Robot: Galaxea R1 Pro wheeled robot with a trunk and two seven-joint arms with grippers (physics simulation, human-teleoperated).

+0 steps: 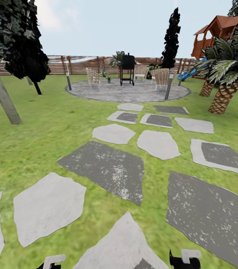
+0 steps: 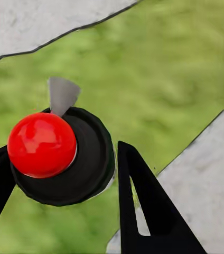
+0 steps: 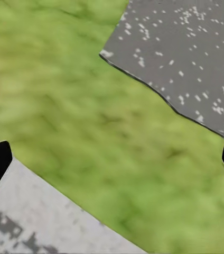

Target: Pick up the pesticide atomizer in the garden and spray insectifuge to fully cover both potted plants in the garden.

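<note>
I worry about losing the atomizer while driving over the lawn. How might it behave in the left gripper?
The pesticide atomizer looks round-bodied and glossy, so it may twist or slip between the left gripper's fingers. It seems small, probably light. Its red cap and nozzle protrude, so bumps might trigger or shift it.

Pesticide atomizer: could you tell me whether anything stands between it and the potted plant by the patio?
Nothing visible blocks the way. From the pesticide atomizer, lawn and stepping slabs run to the patio, where a small potted plant stands at the far side, between a chair and the grill.
</note>
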